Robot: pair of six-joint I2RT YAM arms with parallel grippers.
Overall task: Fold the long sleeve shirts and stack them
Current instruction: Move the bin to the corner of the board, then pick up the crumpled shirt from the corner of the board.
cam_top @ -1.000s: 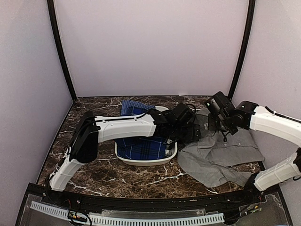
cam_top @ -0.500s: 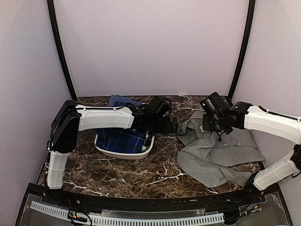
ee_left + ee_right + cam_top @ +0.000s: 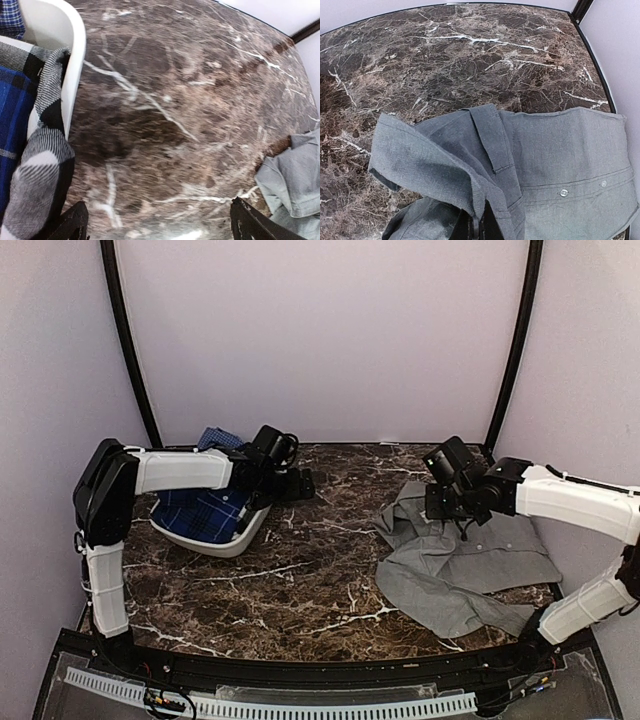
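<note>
Since a second earlier the white basket had slid from the middle of the worktop to its far-left part, swept along by the left arm. The plaid shirt lay heaped inside the basket, with some cloth spilling over the rim. The left end effector stood just right of the basket, its jaws spread wide with nothing between them. Whether a finger touched the rim could not be told. This looked like a shove to free folding room rather than a grasp. Well to the right of the basket the grey shirt lay crumpled and unfolded on the worktop. The right end effector was closed on a raised fold of it near the collar, on the side towards the basket. That grip held the cloth nearly still while the basket moved. Neither shirt was folded yet.
</note>
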